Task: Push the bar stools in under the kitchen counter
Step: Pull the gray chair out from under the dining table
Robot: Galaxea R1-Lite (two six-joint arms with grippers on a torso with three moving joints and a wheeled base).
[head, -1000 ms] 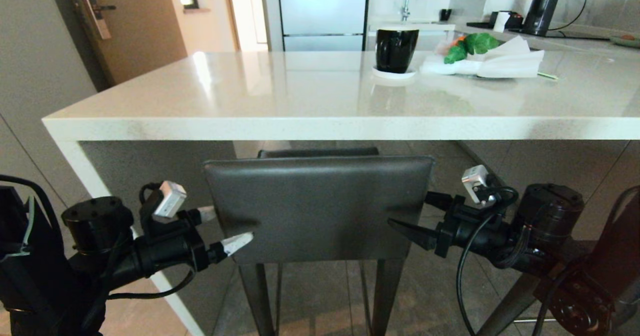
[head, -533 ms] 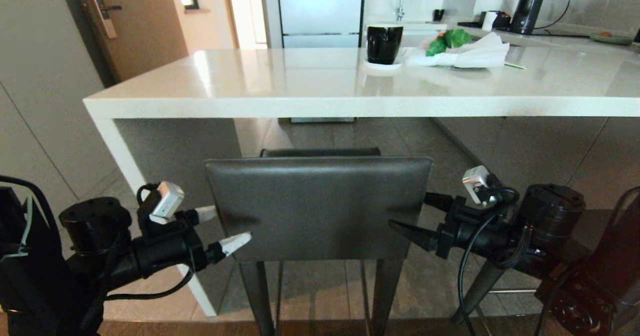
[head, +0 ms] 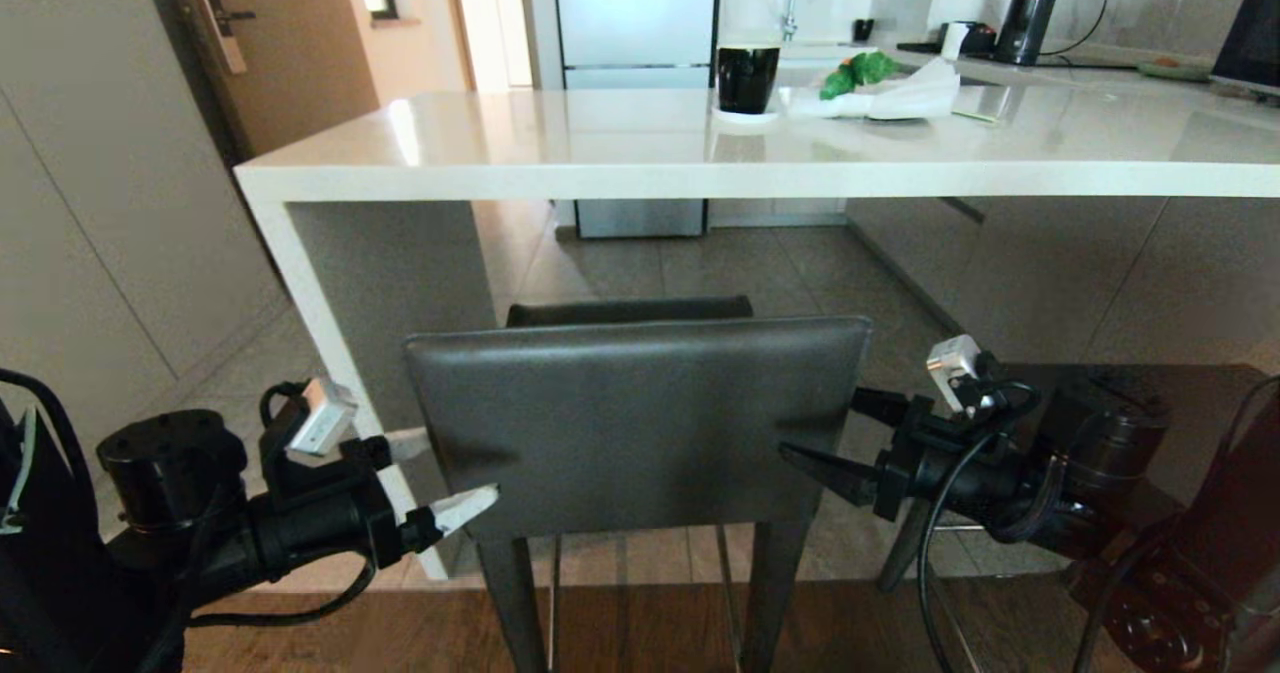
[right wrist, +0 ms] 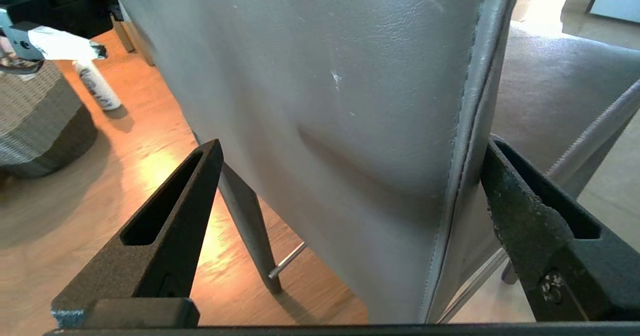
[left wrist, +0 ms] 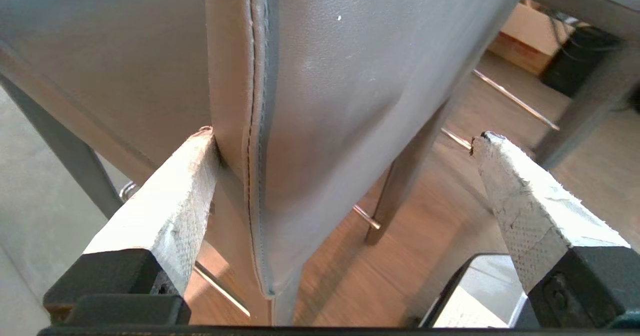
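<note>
Grey leather backrest of the bar stool (head: 636, 418) sits between the left gripper (head: 440, 478) and right gripper (head: 835, 438), each spread wide astride one edge, clamping nothing. The stool stands short of the worktop (head: 640, 153). Next step, likely: drive backward evenly.

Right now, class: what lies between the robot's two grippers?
The bar stool's backrest sits between the left gripper and right gripper, each straddling one side edge, in the head view.
</note>
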